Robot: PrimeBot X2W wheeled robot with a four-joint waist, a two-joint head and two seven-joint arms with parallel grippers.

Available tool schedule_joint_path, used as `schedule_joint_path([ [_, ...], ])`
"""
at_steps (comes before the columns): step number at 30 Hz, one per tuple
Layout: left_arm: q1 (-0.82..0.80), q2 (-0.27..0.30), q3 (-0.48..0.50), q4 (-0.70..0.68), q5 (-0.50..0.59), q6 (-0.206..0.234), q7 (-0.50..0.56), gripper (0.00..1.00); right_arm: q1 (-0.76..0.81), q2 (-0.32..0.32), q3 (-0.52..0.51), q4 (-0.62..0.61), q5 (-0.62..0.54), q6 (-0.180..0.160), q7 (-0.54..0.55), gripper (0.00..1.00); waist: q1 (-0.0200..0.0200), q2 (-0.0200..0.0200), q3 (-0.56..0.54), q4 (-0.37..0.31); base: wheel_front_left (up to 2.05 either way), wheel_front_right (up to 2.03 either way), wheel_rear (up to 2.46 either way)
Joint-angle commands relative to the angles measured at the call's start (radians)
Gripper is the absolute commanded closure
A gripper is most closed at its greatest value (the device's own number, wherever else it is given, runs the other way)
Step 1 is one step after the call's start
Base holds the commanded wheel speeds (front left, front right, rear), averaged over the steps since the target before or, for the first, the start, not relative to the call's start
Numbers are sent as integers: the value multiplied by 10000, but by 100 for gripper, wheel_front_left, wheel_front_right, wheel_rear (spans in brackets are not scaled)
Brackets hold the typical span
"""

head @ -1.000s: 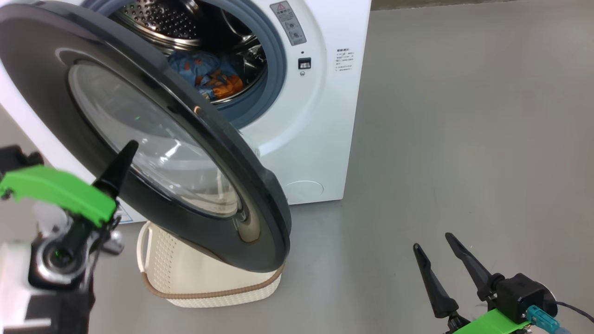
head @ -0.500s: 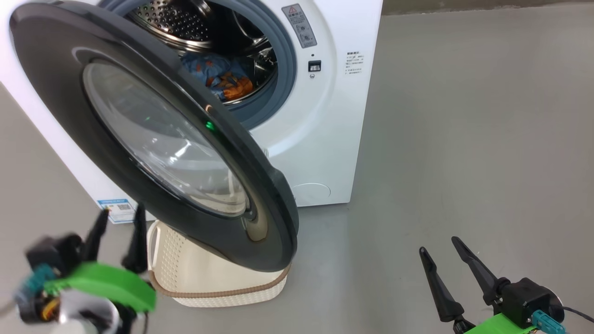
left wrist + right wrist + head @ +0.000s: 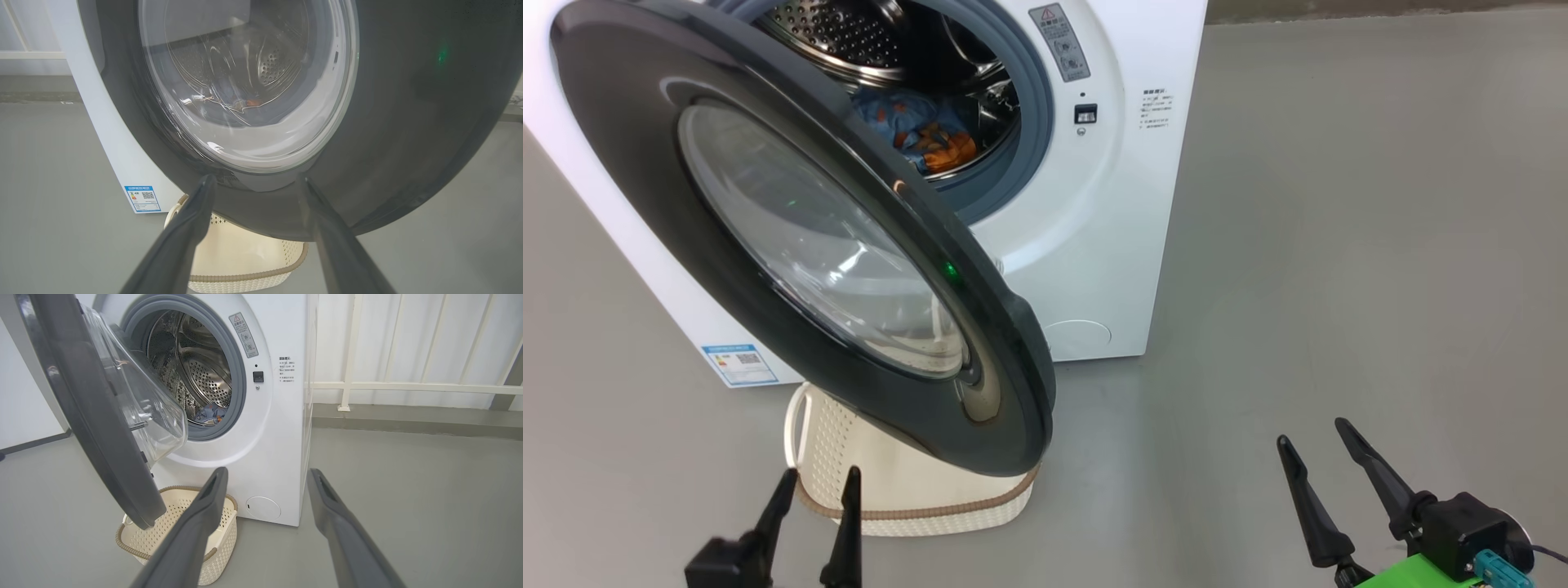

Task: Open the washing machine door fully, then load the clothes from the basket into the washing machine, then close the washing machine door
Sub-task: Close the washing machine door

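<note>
Washing machine door [image 3: 809, 237] hangs half open, free edge pointing outward.

Door [image 3: 809, 237] blocks part of basket [image 3: 915, 500] & drum [image 3: 849, 34].

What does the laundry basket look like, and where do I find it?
Find the big white washing machine with its round black door swung open. On the grey floor under that door sits the basket: small, cream, with tiny holes in its sides and a brown woven-looking rim, unlike the smooth glossy things around it.
</note>
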Motion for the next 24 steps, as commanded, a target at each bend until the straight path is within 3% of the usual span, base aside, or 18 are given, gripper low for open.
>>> schedule_joint_path([
  [1, 61, 13, 499, -423, 228, -61, -133, 0, -1, -127, 138, -292, -95, 98, -48, 0, 0, -1, -7, 23, 0, 0, 0],
  [9, 772, -500, 1132, -878, 798, -555, -136, 0, 365, -30, -263, -342, -169, 98, -48, 0, 0, -1, -204, 235, 0, 0, 0],
  [24, 966, -600, 1310, -957, 941, -733, -137, 0, 563, 112, -283, -224, -340, 98, -48, 0, 0, -1, -436, 196, 0, 0, 0],
])
